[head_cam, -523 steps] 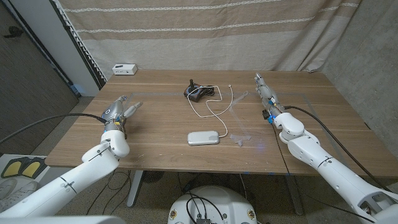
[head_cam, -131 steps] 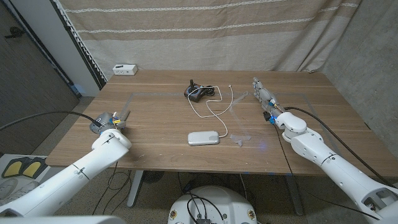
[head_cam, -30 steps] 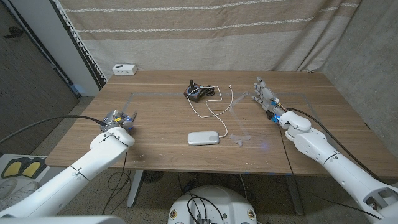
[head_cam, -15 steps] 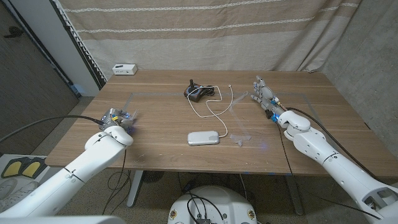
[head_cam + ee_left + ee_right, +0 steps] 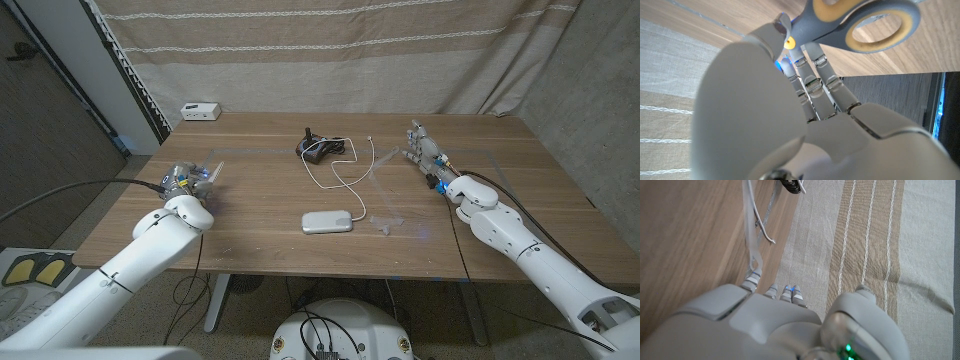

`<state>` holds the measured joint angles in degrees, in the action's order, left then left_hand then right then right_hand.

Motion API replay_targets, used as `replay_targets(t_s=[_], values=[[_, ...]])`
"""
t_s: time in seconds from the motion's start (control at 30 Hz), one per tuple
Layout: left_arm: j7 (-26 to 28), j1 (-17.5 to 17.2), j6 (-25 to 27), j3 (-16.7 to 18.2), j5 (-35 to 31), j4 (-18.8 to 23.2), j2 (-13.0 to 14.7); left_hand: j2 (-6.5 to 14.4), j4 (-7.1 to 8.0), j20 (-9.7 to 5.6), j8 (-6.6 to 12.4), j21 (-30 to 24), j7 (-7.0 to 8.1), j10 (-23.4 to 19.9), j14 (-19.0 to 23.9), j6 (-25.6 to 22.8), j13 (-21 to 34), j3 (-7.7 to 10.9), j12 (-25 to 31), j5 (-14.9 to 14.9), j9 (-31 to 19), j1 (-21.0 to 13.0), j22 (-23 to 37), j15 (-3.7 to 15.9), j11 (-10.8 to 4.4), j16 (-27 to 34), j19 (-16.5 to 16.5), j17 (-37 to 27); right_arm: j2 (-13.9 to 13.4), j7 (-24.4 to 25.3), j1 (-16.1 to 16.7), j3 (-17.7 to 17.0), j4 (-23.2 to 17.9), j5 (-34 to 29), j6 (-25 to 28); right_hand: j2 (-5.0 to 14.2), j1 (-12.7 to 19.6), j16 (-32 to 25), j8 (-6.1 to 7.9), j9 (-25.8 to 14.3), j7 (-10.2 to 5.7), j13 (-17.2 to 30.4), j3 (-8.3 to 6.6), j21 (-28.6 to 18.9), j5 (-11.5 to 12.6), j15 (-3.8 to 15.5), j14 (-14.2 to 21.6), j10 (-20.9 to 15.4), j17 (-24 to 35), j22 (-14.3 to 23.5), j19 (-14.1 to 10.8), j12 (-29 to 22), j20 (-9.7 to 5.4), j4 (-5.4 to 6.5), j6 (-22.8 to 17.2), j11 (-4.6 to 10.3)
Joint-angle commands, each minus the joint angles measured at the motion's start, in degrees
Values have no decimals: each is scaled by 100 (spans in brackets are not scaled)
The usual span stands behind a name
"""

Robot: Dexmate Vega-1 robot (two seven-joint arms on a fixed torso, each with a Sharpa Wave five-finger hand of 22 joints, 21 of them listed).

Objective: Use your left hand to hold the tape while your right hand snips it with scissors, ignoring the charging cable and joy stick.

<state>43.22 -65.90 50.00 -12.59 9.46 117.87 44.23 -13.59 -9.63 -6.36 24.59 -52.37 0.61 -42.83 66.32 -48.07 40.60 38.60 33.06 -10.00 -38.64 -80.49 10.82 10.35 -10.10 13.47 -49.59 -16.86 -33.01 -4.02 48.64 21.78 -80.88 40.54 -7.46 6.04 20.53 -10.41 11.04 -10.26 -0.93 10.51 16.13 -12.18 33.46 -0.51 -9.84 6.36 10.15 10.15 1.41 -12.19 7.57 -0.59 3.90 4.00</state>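
Grey scissors with yellow-lined handles are gripped by my left hand at the table's left side, the blades pointing away from me. In the left wrist view the fingers reach up to the handle loops. At the right side my right hand is open, just behind a clear strip of tape that slants down towards the table's middle. The right wrist view shows that tape running from just in front of the fingers of the right hand over the wood.
A black joystick sits at the back middle, with a white charging cable looping down to a white power bank. Crumpled clear tape lies beside it. A small white box stands at the back left corner.
My left hand has moved a little farther up the table with the scissors, whose blades now point away. The right hand and the tape in front of it have stayed nearly still.
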Motion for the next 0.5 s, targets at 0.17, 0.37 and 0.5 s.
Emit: replay_targets(t_s=[0.17,0.37,0.5], values=[[-214,-196,-855,497,361,47,-258,556,24,-642,53,-41,-28,-24,187,31,-9,2,-37,-23,-76,-521,18,221,11,-31,31,-33,42,-2,-40,-46,20,2,-118,-5,83,-29,3,-24,14,27,5,8,-22,-3,-232,33,8,0,-15,19,2,-43,51,-7],[-287,-371,-1296,775,600,25,-377,558,21,-643,46,-38,-55,11,158,22,-49,10,-78,-27,-58,-529,12,216,16,-44,51,-42,37,90,18,-48,-105,-14,-104,-3,88,-29,3,-24,12,27,4,12,-23,-5,-228,37,8,0,-17,21,-5,-45,53,-4],[-330,-459,-1473,902,713,37,-396,562,24,-644,39,-43,-45,6,148,17,-76,11,-94,-28,-44,-530,11,215,30,-47,60,-50,38,132,35,-34,-165,-50,-115,-2,91,-29,3,-24,15,27,3,13,-25,-3,-226,33,8,0,-21,19,-11,-46,52,-3]])
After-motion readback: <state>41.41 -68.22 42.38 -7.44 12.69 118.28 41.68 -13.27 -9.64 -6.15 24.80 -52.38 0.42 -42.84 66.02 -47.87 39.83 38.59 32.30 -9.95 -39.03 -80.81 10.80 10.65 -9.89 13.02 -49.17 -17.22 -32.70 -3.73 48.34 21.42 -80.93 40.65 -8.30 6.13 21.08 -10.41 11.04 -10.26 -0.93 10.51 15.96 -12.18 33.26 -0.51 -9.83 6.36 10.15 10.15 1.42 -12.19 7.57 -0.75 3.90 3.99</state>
